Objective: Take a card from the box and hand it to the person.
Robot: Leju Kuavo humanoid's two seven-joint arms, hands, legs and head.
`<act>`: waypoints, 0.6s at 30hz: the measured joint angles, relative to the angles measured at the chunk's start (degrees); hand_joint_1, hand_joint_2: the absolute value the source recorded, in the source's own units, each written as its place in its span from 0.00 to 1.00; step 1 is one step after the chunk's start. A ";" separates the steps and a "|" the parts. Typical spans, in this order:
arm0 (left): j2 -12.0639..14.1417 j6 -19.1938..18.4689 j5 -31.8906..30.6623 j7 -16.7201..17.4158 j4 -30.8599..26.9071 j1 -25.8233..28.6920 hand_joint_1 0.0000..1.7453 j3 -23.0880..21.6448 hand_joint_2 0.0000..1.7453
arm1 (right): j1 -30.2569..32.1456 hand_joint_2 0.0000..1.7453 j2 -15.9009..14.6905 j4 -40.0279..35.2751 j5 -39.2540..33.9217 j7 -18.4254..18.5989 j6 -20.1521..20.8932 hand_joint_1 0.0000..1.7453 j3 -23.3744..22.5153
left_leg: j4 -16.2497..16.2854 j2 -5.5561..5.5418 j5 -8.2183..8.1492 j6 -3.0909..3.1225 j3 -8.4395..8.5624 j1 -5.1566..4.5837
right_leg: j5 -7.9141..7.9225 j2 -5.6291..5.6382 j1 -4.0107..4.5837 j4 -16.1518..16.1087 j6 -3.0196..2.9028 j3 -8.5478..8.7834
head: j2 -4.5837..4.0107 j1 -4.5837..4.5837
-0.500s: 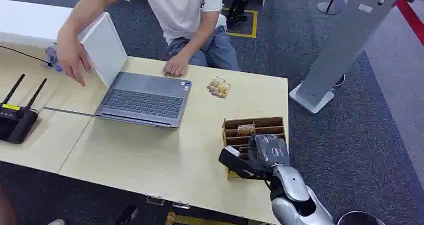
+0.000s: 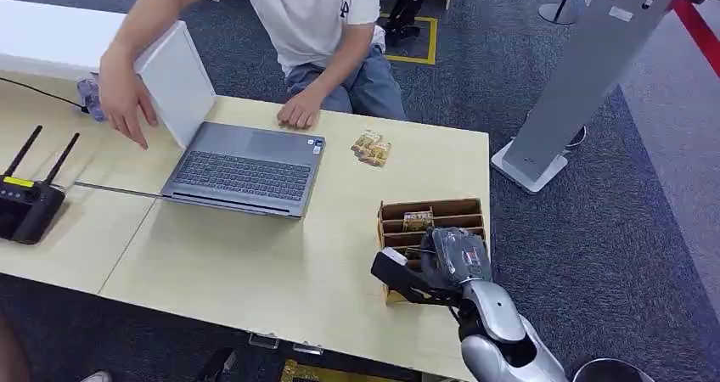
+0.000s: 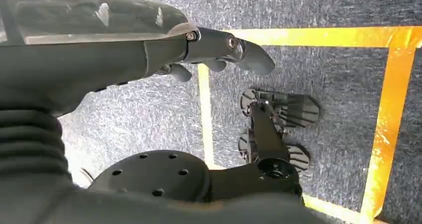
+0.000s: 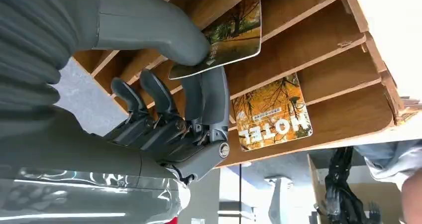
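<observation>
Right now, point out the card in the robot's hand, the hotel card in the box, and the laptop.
pinched card (image 4: 226,37), right wrist view, printed face.
hotel card (image 4: 271,114), right wrist view, lettered face.
laptop (image 2: 242,176), head view, keyboard.

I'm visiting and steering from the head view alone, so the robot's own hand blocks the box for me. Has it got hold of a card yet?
Observer: Yes. In the right wrist view the right hand pinches one card between its thumb and fingers, inside the wooden box.
Operator: Are there other cards in the box?
Observer: One more, an orange card printed HOTEL, stands in the neighbouring slot.
Operator: And where is the other arm?
Observer: The left hand hangs over grey carpet marked with yellow tape, holding nothing.
</observation>
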 joint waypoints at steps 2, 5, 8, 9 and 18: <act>0.00 -0.20 -0.07 -0.31 0.00 0.00 0.00 0.00 1.00 | -0.03 1.00 -0.02 0.00 -0.15 0.00 0.00 0.89 0.00 | 0.00 0.00 0.00 0.00 0.00 0.00 | 0.00 0.00 0.00 0.00 0.00 0.00 | 0.00 0.00; 0.00 -0.20 -0.15 -0.39 0.00 0.00 0.00 0.00 1.00 | -0.04 1.00 -0.02 0.00 -0.15 -0.02 -0.02 0.89 0.00 | 0.00 0.00 0.00 0.00 0.00 0.00 | 0.00 0.00 0.00 0.00 0.00 0.00 | 0.00 0.00; 0.00 -0.20 -0.24 -0.41 0.00 0.00 0.00 0.00 1.00 | -0.05 1.00 -0.04 0.00 -0.20 -0.04 -0.07 0.89 0.00 | 0.00 0.00 0.00 0.00 0.00 0.00 | 0.00 0.00 0.00 0.00 0.00 0.00 | 0.00 0.00; 0.00 -0.20 -0.31 -0.41 0.00 0.00 0.00 0.00 1.00 | -0.05 1.00 -0.04 0.00 -0.20 -0.07 -0.09 0.89 0.00 | 0.00 0.00 0.00 0.00 0.00 0.00 | 0.00 0.00 0.00 0.00 0.00 0.00 | 0.00 0.00; 0.02 0.66 0.04 -0.22 0.00 0.01 0.00 0.02 1.00 | -0.10 1.00 -0.13 -0.07 -0.09 -0.18 -1.42 0.89 -0.07 | 0.00 0.00 0.00 0.00 0.00 0.00 | 0.00 0.00 0.00 0.00 0.00 0.00 | 0.00 0.00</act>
